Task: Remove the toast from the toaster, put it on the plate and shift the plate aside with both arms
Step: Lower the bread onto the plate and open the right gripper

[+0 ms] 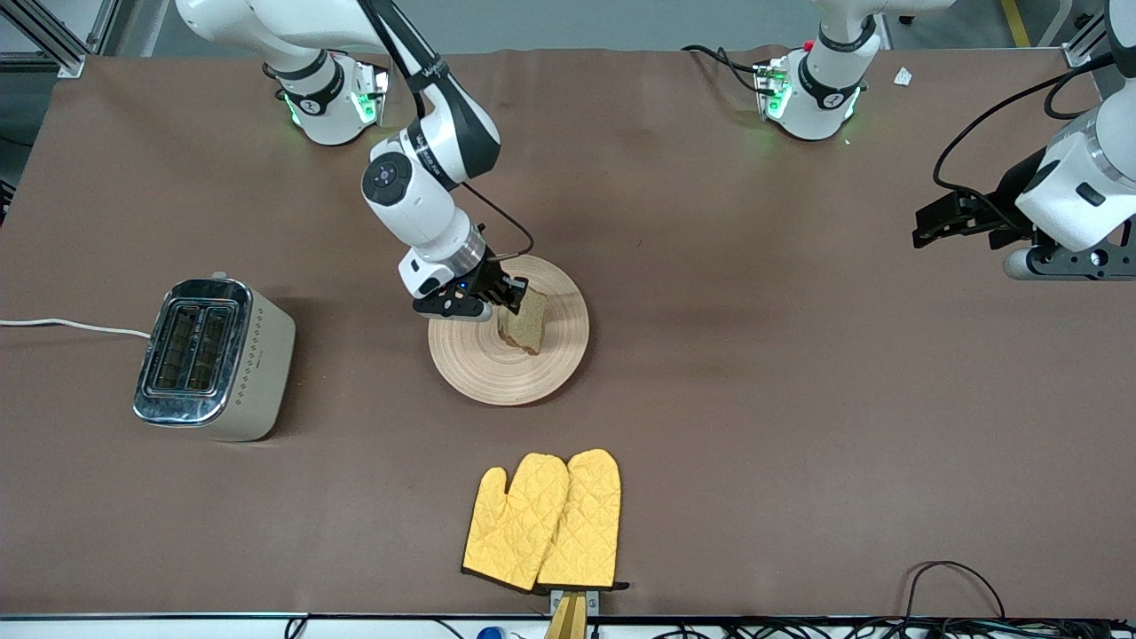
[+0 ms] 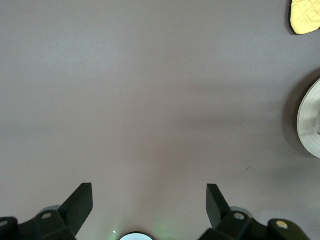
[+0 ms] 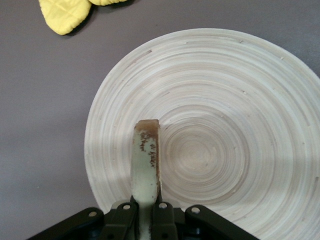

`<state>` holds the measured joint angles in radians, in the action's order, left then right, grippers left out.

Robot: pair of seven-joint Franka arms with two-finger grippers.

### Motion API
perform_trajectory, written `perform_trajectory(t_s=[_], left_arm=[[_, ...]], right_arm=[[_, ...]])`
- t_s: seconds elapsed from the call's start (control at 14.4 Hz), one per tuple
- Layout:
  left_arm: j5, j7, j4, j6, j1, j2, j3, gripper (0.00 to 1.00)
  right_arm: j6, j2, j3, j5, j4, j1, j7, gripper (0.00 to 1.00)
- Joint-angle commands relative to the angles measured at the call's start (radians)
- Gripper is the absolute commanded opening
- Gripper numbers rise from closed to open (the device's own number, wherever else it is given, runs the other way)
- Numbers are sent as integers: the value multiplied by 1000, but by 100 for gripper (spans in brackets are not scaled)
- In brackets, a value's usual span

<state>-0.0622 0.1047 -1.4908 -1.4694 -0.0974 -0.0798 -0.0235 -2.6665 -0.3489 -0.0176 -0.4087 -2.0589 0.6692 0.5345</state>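
Observation:
The pale wooden plate (image 1: 497, 364) lies mid-table. My right gripper (image 1: 513, 298) is shut on the toast (image 1: 524, 323), a brown slice held on edge, its lower edge at or just above the plate. In the right wrist view the toast (image 3: 146, 160) stands edge-on between the fingers (image 3: 161, 212) over the plate (image 3: 240, 100). My left gripper (image 1: 954, 222) waits open and empty in the air over the left arm's end of the table. In the left wrist view its fingers (image 2: 80, 204) stand wide apart over bare table, with the plate's rim (image 2: 311, 120) at the picture's edge.
A silver toaster (image 1: 211, 357) stands toward the right arm's end of the table, its white cord (image 1: 71, 327) trailing off the table. A pair of yellow oven mitts (image 1: 546, 519) lies nearer the front camera than the plate, also in the right wrist view (image 3: 67, 12).

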Motion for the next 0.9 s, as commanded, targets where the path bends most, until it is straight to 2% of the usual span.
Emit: perform_trajectory(t_s=[0.0,0.28,0.49,0.56,0.69,0.76,0.83], left_arm=[[-10,-5,12,21,4,5,2,100],[-15,-3,12,18,5,-1,-1,100],[-102,-17,14,9,8,-23,2,100],[-132,-17,14,0,18,-37,2,100],[-180,-20,14,-26,24,-60,2,100],[-212,-20,14,-32,27,-70,2,100],[-244,-20,14,-49,27,-86,2,100]], right_arm=[[2,10,2,-25,-36,-40,-97,0],[-1,27,-1,-25,-134,-103,-228,0],[13,44,-1,-25,-168,-134,-249,2],[43,44,-1,-25,-167,-134,-234,11],[71,53,-5,-27,-165,-146,-223,55],[82,63,-5,-27,-165,-151,-223,69],[98,79,-8,-27,-165,-154,-225,90]])
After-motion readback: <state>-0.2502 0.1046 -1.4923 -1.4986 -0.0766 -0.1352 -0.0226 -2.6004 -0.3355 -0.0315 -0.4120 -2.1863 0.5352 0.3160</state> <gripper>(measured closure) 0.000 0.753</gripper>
